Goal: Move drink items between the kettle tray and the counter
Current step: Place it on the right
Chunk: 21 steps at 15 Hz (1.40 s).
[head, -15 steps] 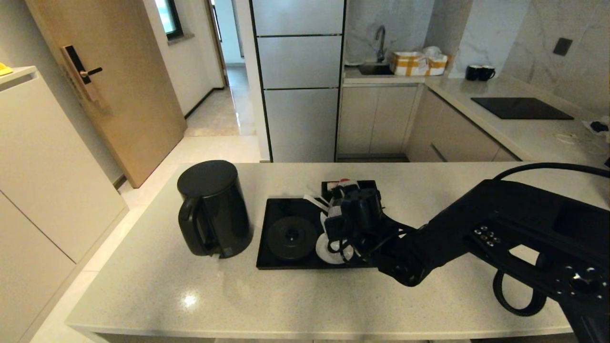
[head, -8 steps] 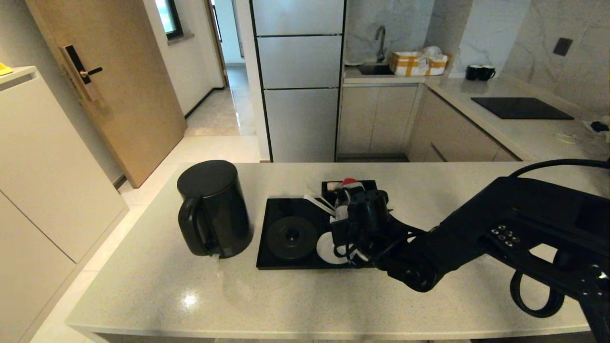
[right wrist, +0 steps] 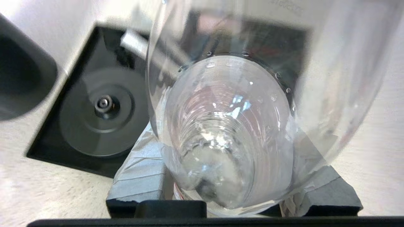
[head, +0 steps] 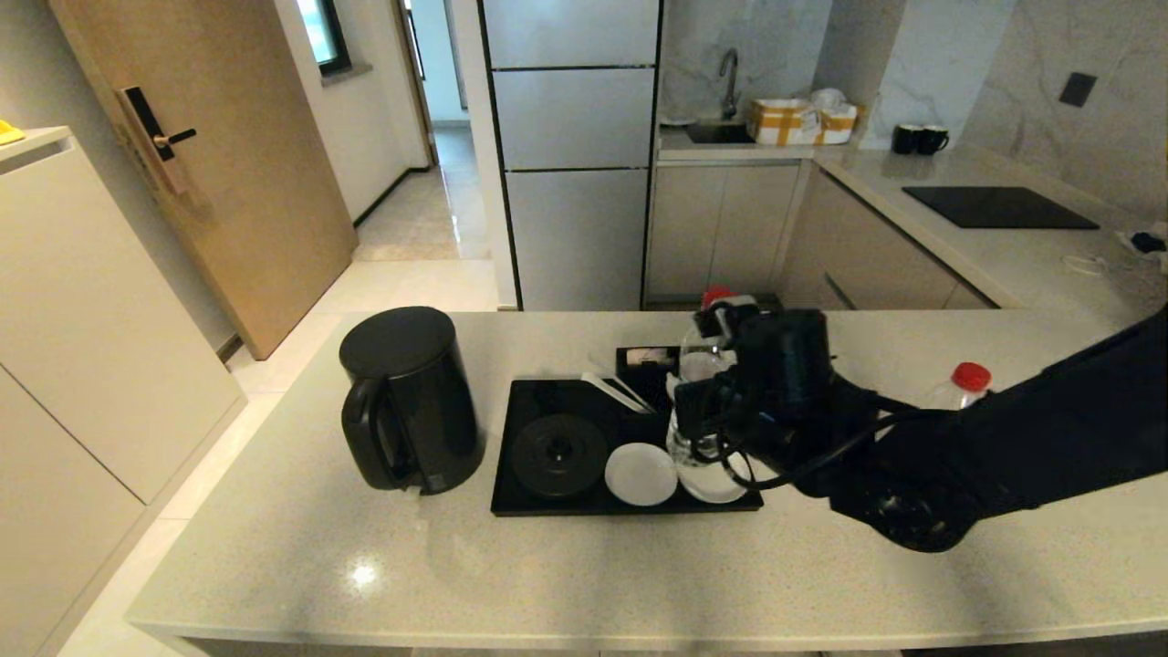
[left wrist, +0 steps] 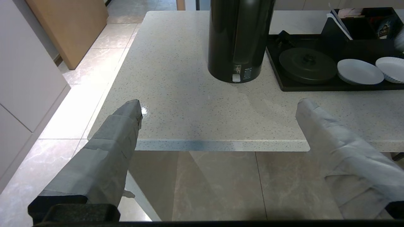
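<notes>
Kitchen island counter carries the tray, with the kettle standing off its base just beside it. Right end effector is clamped on one bottle, lifted clear above the tray's saucers; a second bottle stands on the counter behind the arm, so one transfer looks done, this one underway, set-down pending. Left end effector, fingers apart, idles off the counter edge.
</notes>
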### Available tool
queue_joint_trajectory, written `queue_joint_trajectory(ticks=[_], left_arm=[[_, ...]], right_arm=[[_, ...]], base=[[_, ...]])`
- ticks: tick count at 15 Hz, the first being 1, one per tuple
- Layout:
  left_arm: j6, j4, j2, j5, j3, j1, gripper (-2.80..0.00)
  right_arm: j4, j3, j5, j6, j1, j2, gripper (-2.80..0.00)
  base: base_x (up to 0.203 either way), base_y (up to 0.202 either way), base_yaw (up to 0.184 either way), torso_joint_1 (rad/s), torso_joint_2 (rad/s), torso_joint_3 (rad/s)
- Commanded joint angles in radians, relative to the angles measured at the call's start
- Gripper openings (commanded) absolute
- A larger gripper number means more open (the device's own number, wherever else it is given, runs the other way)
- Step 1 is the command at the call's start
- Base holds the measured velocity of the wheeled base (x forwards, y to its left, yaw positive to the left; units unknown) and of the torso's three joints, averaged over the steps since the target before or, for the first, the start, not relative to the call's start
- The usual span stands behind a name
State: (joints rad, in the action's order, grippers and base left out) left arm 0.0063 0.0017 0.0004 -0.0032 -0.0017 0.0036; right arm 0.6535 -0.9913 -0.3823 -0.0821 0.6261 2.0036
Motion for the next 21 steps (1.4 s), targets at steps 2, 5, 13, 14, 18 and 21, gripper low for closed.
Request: queue_joint_trajectory(ticks=[2,5,13,14,18,21], left_arm=[[0.000,0.000,0.000,0.000,0.000,0.001,0.00],[-0.002,-0.001,0.000,0.000,0.000,0.001,0.00],[-0.008,-0.006,0.000,0.000,0.002,0.001,0.00],[-0.008,-0.006,0.000,0.000,0.002,0.001,0.00],[-0.009,-0.006,0.000,0.000,0.002,0.001,0.00],[-0.009,-0.006,0.000,0.000,0.002,0.001,0.00]], right_arm=[[-0.078,0.036,-0.005,-0.001,-0.088,-0.231,-2.80],[-0.193,0.064,0.008,0.000,-0.330,-0.391,-2.80],[-0.336,-0.010,0.178,-0.017,-1.056,-0.397,-2.80],[-0.338,-0.011,0.185,-0.034,-1.112,-0.353,-2.80],[-0.265,0.041,0.184,-0.061,-1.166,-0.192,-2.80],[-0.039,0.116,0.181,-0.043,-1.159,-0.077,-2.80]], base=[[0.000,0.000,0.000,0.000,0.00,0.000],[0.000,0.000,0.000,0.000,0.00,0.000],[0.000,0.000,0.000,0.000,0.00,0.000],[0.000,0.000,0.000,0.000,0.00,0.000],[0.000,0.000,0.000,0.000,0.00,0.000],[0.000,0.000,0.000,0.000,0.00,0.000]])
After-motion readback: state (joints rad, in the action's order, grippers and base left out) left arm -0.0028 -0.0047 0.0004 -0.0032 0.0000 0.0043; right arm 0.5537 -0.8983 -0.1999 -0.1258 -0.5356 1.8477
